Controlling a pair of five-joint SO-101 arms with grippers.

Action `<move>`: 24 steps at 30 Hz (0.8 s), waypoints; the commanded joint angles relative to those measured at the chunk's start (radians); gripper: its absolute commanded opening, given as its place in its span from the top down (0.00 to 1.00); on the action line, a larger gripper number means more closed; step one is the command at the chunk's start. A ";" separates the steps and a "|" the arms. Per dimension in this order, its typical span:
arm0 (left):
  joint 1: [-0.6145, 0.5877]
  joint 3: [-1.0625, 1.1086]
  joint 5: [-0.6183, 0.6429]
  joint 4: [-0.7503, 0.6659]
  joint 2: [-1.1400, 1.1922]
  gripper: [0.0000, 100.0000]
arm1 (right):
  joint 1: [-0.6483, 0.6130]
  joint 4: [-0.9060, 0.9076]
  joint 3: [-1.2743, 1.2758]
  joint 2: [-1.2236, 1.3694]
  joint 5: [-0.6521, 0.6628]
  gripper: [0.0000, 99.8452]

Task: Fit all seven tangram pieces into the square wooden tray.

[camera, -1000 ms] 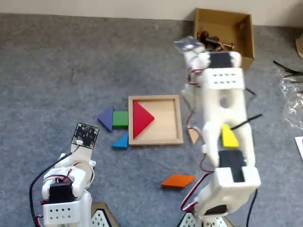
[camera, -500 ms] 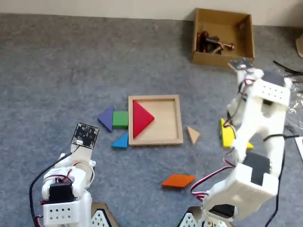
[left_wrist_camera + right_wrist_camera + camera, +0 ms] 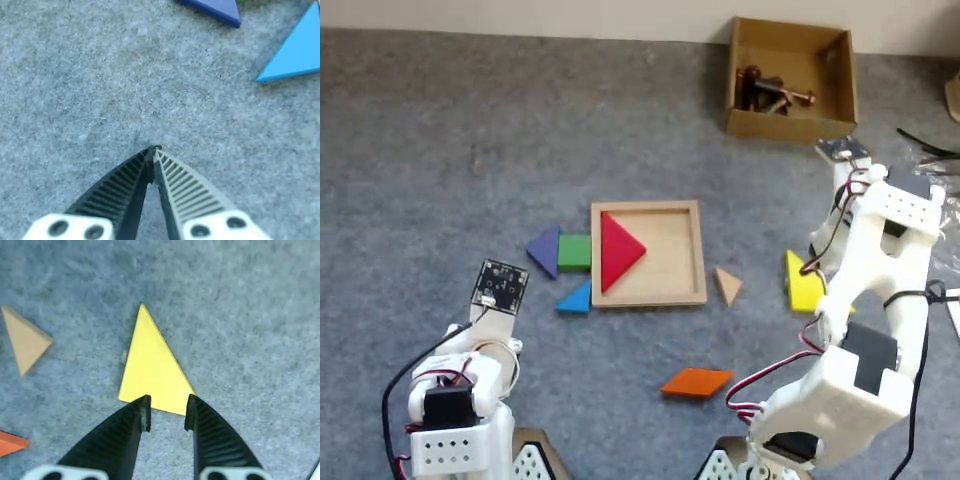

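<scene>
1. Table cover (image 3: 440, 130): grey cloth, felt-like, fuzzy, matt.
2. Tray (image 3: 699, 250): pale bare wood, smooth.
3. Yellow triangle (image 3: 152, 365): painted, smooth, matt. Tan triangle (image 3: 25, 342) looks like unpainted wood.
4. Blue triangle (image 3: 297, 50): smooth paint, faint sheen.
5. Box (image 3: 780, 125): brown cardboard, matt.
6. Left gripper (image 3: 152, 151): ribbed plastic, one side black, one pale.
7. Right gripper (image 3: 167, 414): black plastic, slight gloss.
8. Right arm (image 3: 865, 380): white plastic shells, matt.
</scene>
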 commanded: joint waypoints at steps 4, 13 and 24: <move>-0.013 0.021 0.008 0.006 -0.007 0.99 | -0.022 -0.071 -0.010 -0.070 0.015 0.89; -0.013 0.021 0.008 0.006 -0.007 0.99 | -0.025 -0.050 -0.007 -0.065 0.195 0.88; -0.013 0.021 0.008 0.006 -0.007 0.99 | 0.016 0.031 0.001 -0.064 0.528 0.82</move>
